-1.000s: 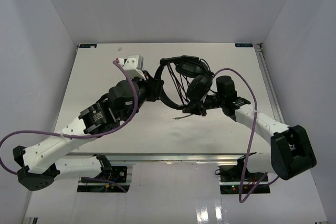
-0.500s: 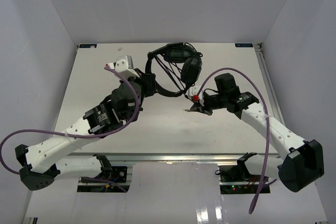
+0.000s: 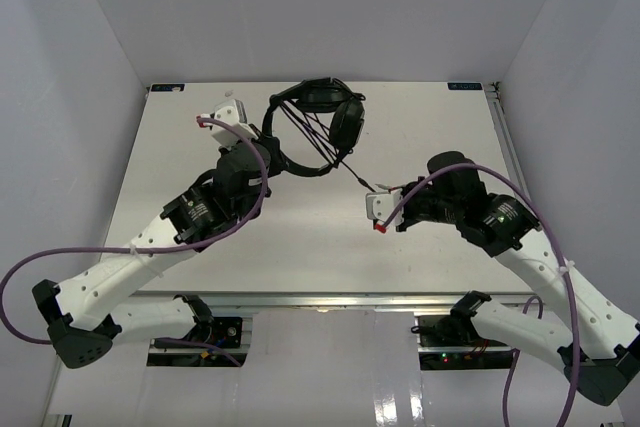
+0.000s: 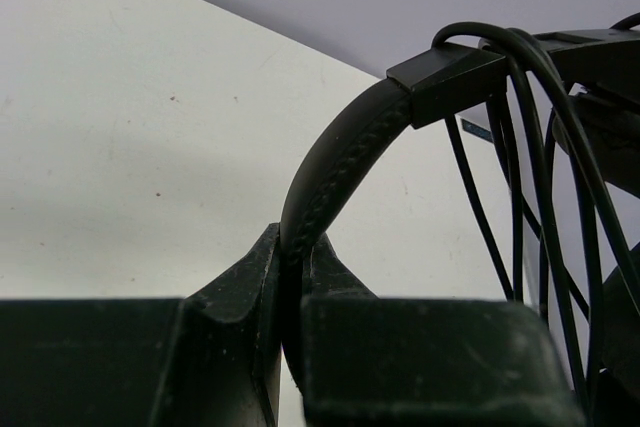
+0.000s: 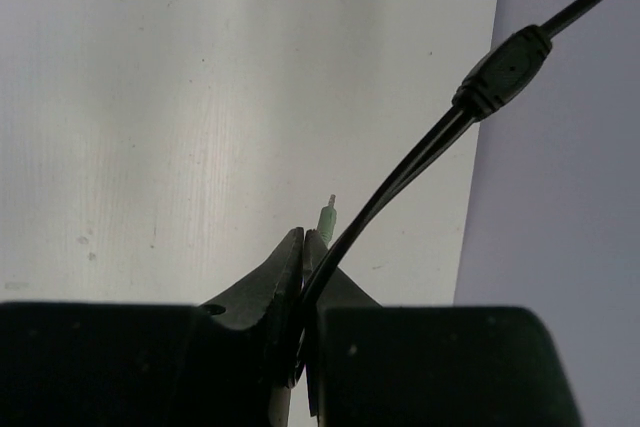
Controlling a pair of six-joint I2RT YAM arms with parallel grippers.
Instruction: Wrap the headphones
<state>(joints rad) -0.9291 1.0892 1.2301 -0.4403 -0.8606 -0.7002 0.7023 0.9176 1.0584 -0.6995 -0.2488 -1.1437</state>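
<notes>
Over the far worktop [image 3: 440, 127], your left pincer [image 4: 291, 252] is clenching the headphones [image 3: 330, 112] by the band [image 4: 330, 167]. Your right pincer [image 5: 303, 247] is pinching the cable [image 5: 400, 172] by its plug [image 5: 326, 219], and the cable is running tight to the near right.

Bright, diffuse light, soft faint shadows; wrist views' near fingers [image 4: 230, 347] dark, perhaps slightly blurred

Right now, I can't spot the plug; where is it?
Right wrist view: the plug sticks out just past the right gripper, above the table.
</notes>
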